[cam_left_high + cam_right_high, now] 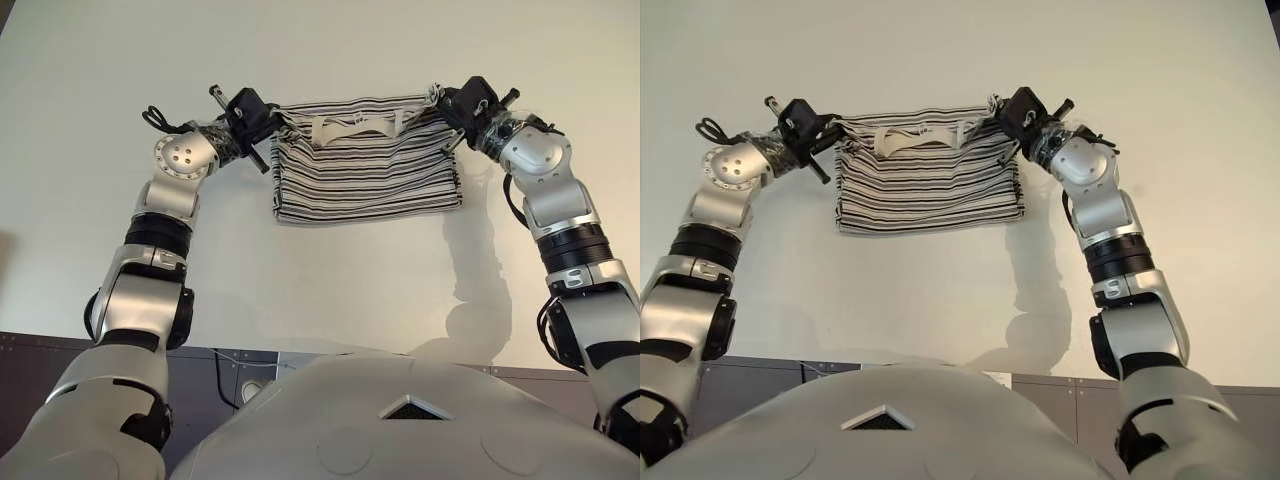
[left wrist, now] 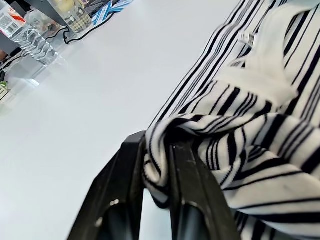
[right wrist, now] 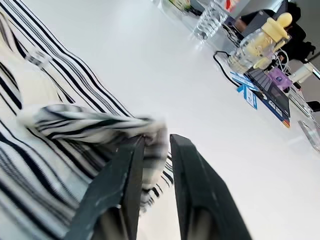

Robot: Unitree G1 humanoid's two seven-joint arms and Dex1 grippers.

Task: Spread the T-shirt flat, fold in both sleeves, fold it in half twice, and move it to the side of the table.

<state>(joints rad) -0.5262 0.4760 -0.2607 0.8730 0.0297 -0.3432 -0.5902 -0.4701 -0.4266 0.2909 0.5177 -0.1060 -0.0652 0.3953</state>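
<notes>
A black-and-white striped T-shirt [image 1: 365, 175] lies folded into a wide rectangle on the far middle of the white table [image 1: 330, 300]. Its pale collar band faces up near the far edge. My left gripper [image 1: 268, 128] is at the shirt's far left corner, shut on a bunched bit of striped cloth [image 2: 165, 135]. My right gripper [image 1: 442, 108] sits at the far right corner, with a fold of the T-shirt [image 3: 150, 132] pinched between its dark fingers [image 3: 187, 165]. Both corners are lifted slightly off the table.
Bare white table surrounds the shirt on the left, right and near side. On the far part of the table stand a clear bottle [image 2: 35, 42], a jar [image 2: 75, 15], a yellow-capped bottle [image 3: 262, 42], a cable [image 3: 222, 59] and flat printed items [image 3: 270, 95].
</notes>
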